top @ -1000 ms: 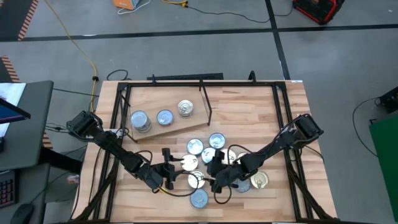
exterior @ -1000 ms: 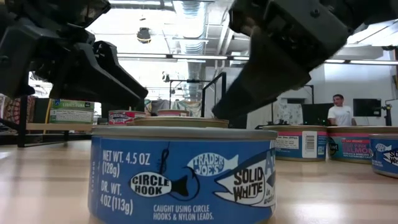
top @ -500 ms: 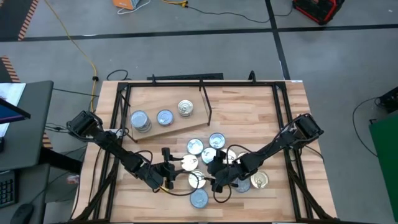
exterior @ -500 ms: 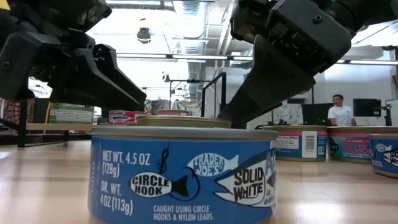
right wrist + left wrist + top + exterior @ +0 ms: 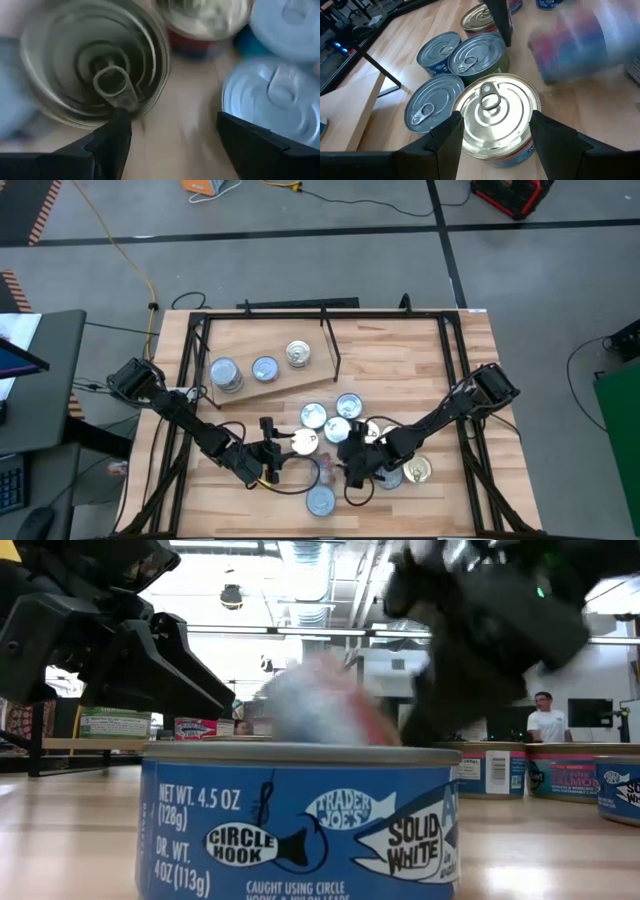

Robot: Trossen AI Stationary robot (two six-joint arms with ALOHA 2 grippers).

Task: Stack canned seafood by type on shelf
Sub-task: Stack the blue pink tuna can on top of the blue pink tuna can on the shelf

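We are working the loose cluster of canned seafood (image 5: 330, 425) at the near middle of the tabletop, while at least four tins are already sitting on the shelf (image 5: 262, 386) toward ten o'clock, blue-labelled ones at its left end. Our left gripper (image 5: 494, 131) is hovering over a silver-lidded tin (image 5: 495, 111), fingers spread above its rim, which we judge is the setup for a side pinch. Our right gripper (image 5: 172, 134) is hanging over the tins at four o'clock of the cluster, jaws wide, with nothing between them that we can see. One tin (image 5: 320, 705) is appearing blurred beside it, seemingly in motion. We cannot tell whether it is tipping or rolling.
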